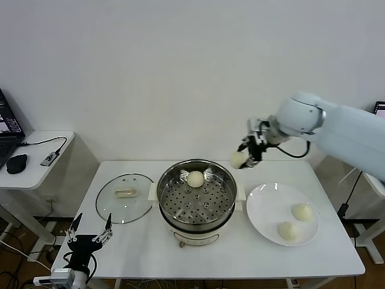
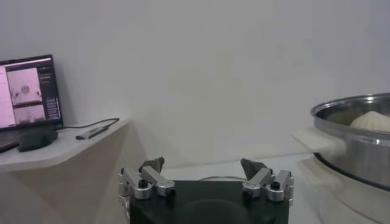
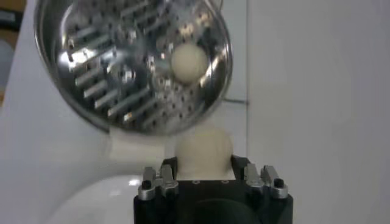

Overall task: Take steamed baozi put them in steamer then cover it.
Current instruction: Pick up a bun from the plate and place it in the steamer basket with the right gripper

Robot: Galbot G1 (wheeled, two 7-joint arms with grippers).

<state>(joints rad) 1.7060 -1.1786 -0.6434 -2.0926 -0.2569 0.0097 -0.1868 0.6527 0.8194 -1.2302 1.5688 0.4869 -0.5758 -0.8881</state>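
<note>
The steel steamer (image 1: 195, 198) stands mid-table with one baozi (image 1: 195, 178) on its perforated tray; that bun also shows in the right wrist view (image 3: 189, 62). My right gripper (image 1: 243, 158) is shut on a second baozi (image 3: 204, 153), held in the air just right of the steamer's far rim. Two more baozi (image 1: 302, 211) (image 1: 289, 230) lie on the white plate (image 1: 264, 208). The glass cover (image 1: 124, 197) lies flat left of the steamer. My left gripper (image 1: 90, 239) is open and empty, low at the table's front left corner.
A side desk (image 1: 36, 159) at the left holds a laptop, a mouse and a cable. The steamer's rim and side handle (image 2: 317, 141) show in the left wrist view. A wall stands close behind the table.
</note>
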